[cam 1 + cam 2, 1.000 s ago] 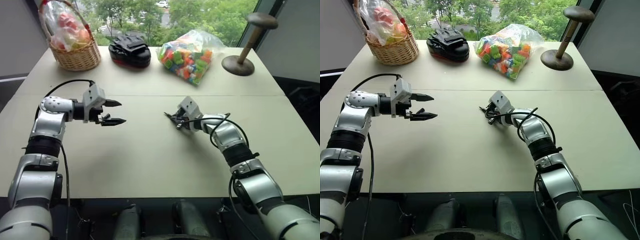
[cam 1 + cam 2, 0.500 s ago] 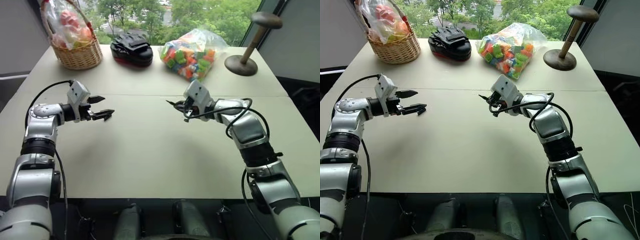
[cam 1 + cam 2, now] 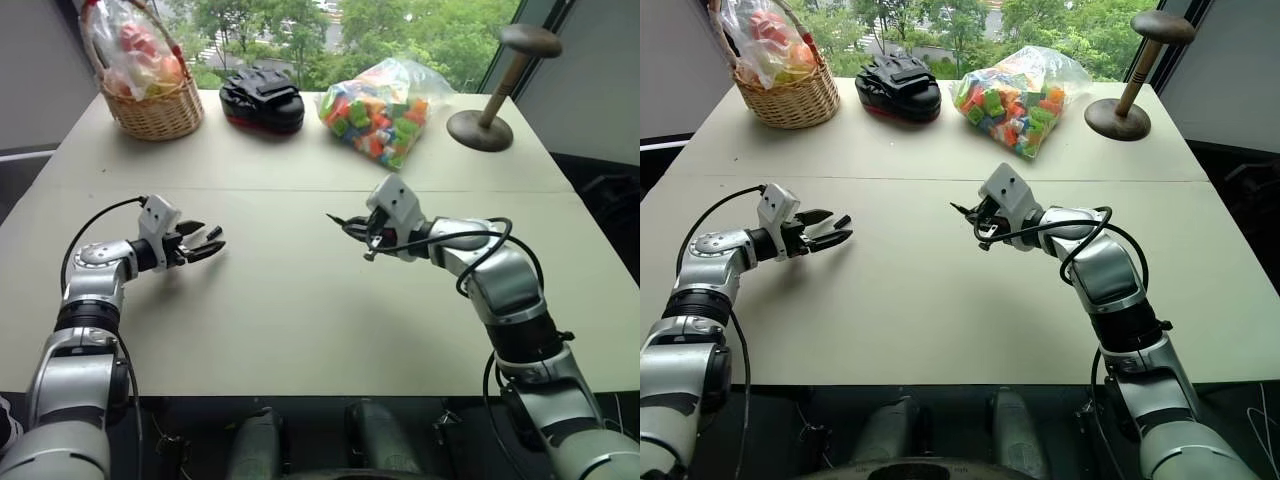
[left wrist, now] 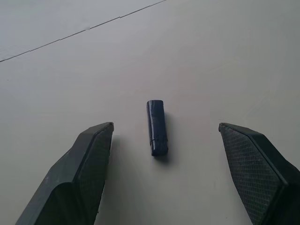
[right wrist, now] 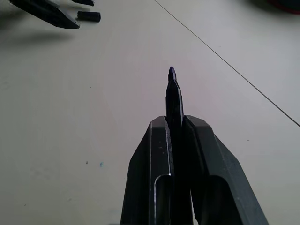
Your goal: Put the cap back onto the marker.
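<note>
Woven wicker basket [image 3: 150,108] of bagged fruit at table's [image 3: 300,320] far left corner; right gripper [image 5: 174,126] clamping slim black marker [image 5: 173,93]; left gripper [image 4: 164,140] spread around tiny black plastic cap [image 4: 156,127].

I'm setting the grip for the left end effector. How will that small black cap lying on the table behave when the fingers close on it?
The cap is a small, smooth cylinder lying on its side on the table, so a nudge would probably roll it. It looks rigid and light, likely to slip or skid if one finger of the left end effector touches first.
</note>
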